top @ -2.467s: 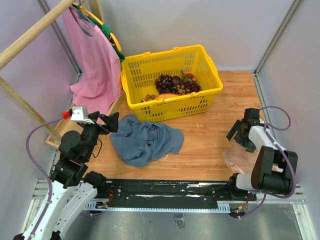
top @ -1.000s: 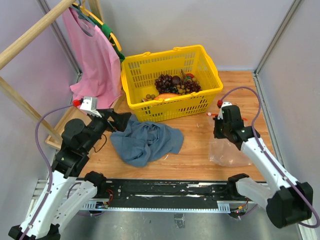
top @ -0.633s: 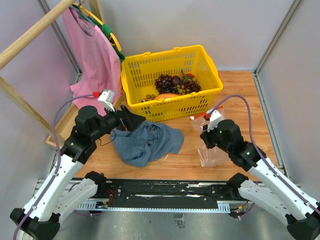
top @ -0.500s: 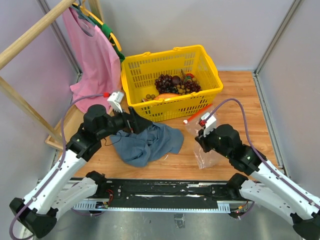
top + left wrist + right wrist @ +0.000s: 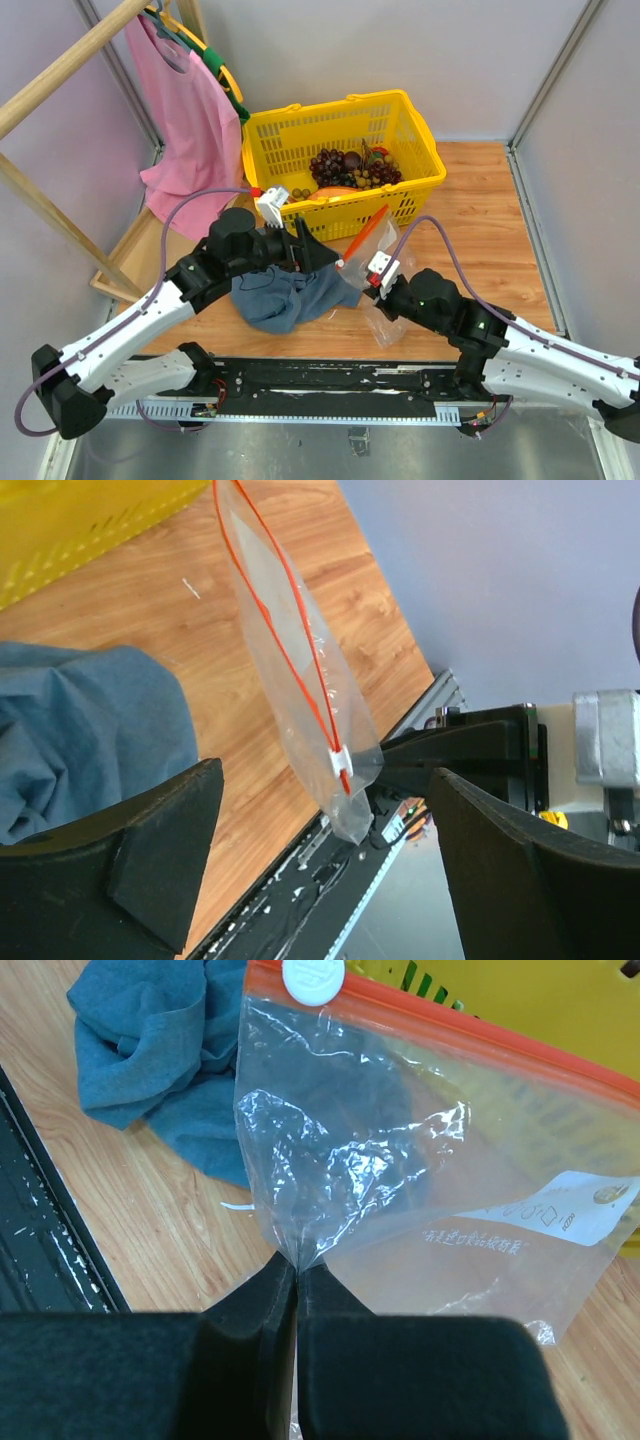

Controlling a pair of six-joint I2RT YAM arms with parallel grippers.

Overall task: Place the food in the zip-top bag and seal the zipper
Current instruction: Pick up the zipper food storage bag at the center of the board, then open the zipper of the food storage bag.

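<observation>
The zip-top bag (image 5: 400, 1180) hangs clear and crinkly in the air, and my right gripper (image 5: 297, 1265) is shut on a bunched fold of its lower part. Its orange-red zipper (image 5: 480, 1045) runs along the top, with a white slider (image 5: 313, 977) at one end. My left gripper (image 5: 330, 880) is open, its fingers (image 5: 165, 850) standing wide on either side of the bag's slider corner (image 5: 342, 762) without touching it. In the top view the bag (image 5: 385, 315) sits between my left gripper (image 5: 325, 262) and my right gripper (image 5: 378, 297). The food, dark grapes (image 5: 335, 165) and an orange wedge (image 5: 335, 190), lies in the basket.
The yellow basket (image 5: 425, 185) stands at the back centre. A blue-grey cloth (image 5: 290, 285) lies crumpled under my left arm. A pink garment (image 5: 190, 120) hangs on a wooden rack at the left. A black rail (image 5: 320, 380) runs along the near edge.
My right gripper has carried the bag left toward the centre and raised it. My left arm has swung right over the cloth to the bag's slider end, its jaws slightly narrower.
</observation>
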